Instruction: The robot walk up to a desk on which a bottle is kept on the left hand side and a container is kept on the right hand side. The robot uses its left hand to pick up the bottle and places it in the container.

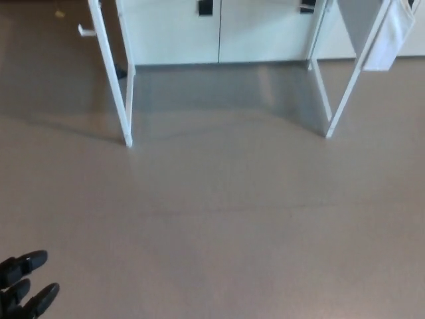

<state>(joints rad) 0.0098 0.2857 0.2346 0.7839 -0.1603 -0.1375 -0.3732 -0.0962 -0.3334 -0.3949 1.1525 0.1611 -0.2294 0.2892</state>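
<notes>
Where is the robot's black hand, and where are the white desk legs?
left hand (21, 287), head view, on its fingers at the bottom-left corner.
left desk leg (113, 80), head view, mid-leg.
right desk leg (352, 83), head view, mid-leg.

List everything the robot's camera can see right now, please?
Floor: one, grey-brown, fills most of the view.
Desk legs: four visible, white, slanted pairs at upper left and upper right.
Cabinet doors: white, along the top edge behind the legs, with dark handles.
White sheet or cloth: one, hanging at upper right.
Bottle and container: not in view.
Left hand: one, black, bottom left corner, fingers apart, holding nothing.
Right hand: not in view.
</notes>
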